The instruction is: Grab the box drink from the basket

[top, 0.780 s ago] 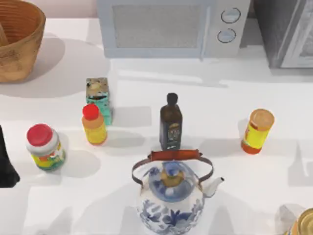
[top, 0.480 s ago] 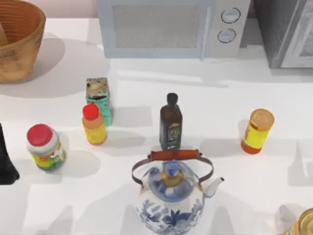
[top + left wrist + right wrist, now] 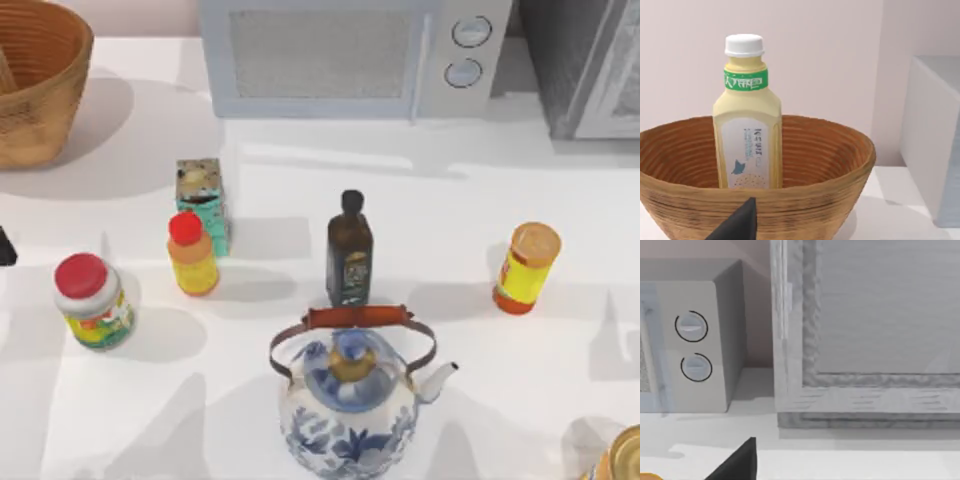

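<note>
From my left wrist camera one dark finger tip of my left hand [image 3: 737, 222] pokes up just in front of the basket [image 3: 805, 210]; I cannot tell how far that hand is parted, and it holds nothing I can see. Standing upright inside the basket is a pale yellow bottle-shaped drink [image 3: 747, 125] with a white cap and green neck band, against the far wall. From above, the basket sits at the far left corner of the white bench [image 3: 300, 180], my left arm a dark sliver at the left edge. My right hand [image 3: 737, 462] faces the microwave [image 3: 690, 340] and a grey cabinet [image 3: 865, 330]; I cannot tell its opening either.
</note>
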Robot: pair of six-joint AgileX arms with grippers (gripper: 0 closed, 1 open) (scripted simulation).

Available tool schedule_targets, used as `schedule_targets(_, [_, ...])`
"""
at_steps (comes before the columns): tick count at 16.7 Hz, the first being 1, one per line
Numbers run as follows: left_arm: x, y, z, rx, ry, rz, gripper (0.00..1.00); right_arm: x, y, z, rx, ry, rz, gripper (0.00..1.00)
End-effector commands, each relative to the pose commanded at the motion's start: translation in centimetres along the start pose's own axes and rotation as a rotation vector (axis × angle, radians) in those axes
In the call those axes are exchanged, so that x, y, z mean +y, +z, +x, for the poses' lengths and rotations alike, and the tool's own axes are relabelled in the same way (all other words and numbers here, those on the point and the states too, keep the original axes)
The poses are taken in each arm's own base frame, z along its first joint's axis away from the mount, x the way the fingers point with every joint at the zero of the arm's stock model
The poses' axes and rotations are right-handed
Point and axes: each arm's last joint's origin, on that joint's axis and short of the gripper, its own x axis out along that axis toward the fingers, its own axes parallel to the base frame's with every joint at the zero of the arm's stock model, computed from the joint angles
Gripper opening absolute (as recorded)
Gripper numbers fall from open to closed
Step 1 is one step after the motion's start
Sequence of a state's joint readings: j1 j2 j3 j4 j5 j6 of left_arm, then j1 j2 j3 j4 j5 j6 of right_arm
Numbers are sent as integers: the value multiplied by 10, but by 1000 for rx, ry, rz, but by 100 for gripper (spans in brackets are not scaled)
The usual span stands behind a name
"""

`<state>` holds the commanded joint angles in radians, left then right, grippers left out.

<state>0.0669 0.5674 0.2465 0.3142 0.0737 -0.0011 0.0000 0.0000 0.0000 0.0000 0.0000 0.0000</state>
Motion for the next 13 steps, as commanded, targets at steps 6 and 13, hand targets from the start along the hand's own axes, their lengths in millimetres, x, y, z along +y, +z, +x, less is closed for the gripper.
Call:
schedule_targets(6, [19,21,83,-4,-4,0,100,0,0,0,0,0,0,100])
schedule_targets(13, [54,-18,184,-6,-8,2,100,0,0,0,0,0,0,100])
